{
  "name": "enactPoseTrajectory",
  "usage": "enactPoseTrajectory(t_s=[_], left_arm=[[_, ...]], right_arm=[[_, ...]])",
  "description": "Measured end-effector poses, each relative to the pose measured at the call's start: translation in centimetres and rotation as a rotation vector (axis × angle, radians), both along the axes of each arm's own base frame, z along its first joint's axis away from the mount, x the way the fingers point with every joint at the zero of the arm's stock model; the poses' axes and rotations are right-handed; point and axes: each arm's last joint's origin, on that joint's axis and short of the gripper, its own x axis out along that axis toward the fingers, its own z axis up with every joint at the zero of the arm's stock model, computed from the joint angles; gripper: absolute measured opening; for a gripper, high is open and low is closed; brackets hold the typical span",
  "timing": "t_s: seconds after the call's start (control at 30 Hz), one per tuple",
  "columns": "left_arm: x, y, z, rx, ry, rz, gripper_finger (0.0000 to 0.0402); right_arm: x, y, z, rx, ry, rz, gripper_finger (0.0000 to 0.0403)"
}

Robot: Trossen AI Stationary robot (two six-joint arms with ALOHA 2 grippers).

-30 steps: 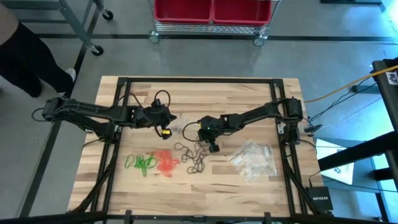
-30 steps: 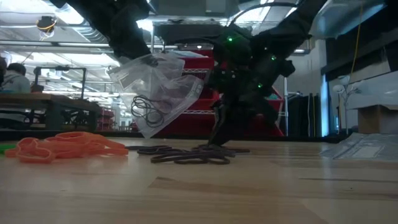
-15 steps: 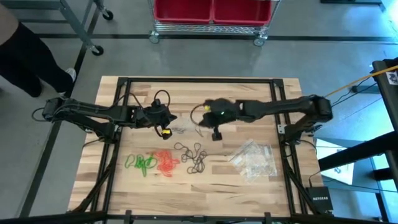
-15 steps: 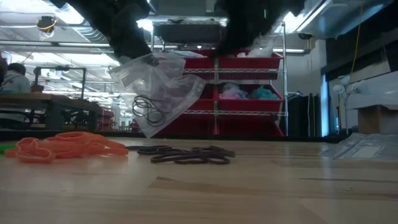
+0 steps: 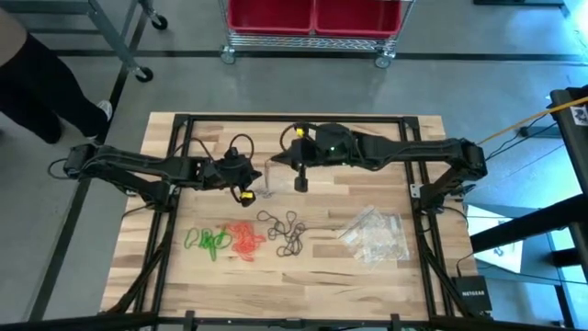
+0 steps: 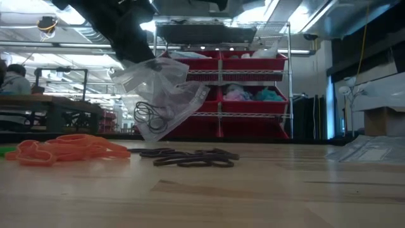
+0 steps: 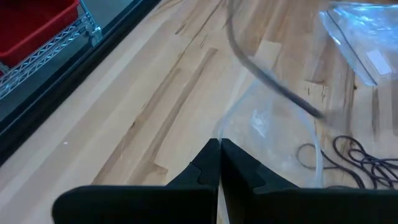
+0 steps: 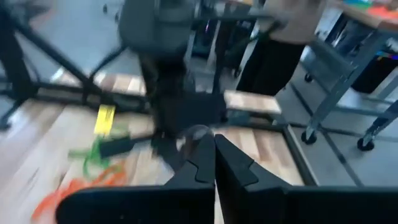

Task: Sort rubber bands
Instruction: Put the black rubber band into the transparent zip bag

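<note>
On the table lie black rubber bands (image 5: pixel 287 230), orange ones (image 5: pixel 244 239) and green ones (image 5: pixel 209 242). My left gripper (image 5: pixel 248 181) is shut on a clear plastic bag (image 6: pixel 163 95) with a few black bands (image 6: pixel 149 115) inside. The bag hangs above the table. My right gripper (image 5: pixel 300 180) is raised high beside the bag, shut, with a thin dark loop (image 8: pixel 199 134) at its fingertips. The low view does not show it. My left gripper pinches the clear bag's upper edge (image 7: pixel 231 127) between its two fingers, slanting down from the table's left. The bag hangs open below the fingers, clear of the table. My right gripper pinches a black rubber band (image 8: pixel 199 134) at its fingertips, lifted clear; the blur hides more.
A heap of clear plastic bags (image 5: pixel 375 237) lies at the right near side of the table. A wire rack with red bins (image 5: pixel 314 18) stands beyond the far edge. A person (image 5: pixel 32 78) stands off the table's far left corner.
My right gripper has risen from the black bands on the table, high enough to leave the low view. It has moved toward the far edge and the held bag, tipping from pointing down toward level. The bag and my left gripper have kept still.
</note>
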Motion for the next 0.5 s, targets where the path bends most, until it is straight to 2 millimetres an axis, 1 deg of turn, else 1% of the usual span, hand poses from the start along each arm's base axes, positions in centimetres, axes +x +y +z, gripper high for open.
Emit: enactPoseTrajectory(t_s=[0.07,0.2,0.3,0.4,0.5], left_arm=[[0.1,0.0,0.0,0.003,-0.001,-0.003,0.0000],[0.1,0.0,0.0,0.003,-0.001,-0.004,0.0000],[0.1,0.0,0.0,0.004,-0.001,-0.004,0.0000],[0.1,0.0,0.0,0.004,0.000,-0.004,0.0000],[0.1,0.0,0.0,0.004,-0.001,-0.004,0.0000]], right_arm=[[0.4,0.0,-0.2,0.006,-0.014,-0.003,0.0000],[1.5,-0.1,-1.8,-0.005,0.028,-0.008,0.0000],[2.2,-0.1,-2.6,-0.005,0.030,-0.007,0.0000],[2.6,-0.2,-3.4,-0.003,0.056,-0.007,0.0000],[2.8,-0.2,-3.7,0.007,0.058,-0.010,0.0000]])
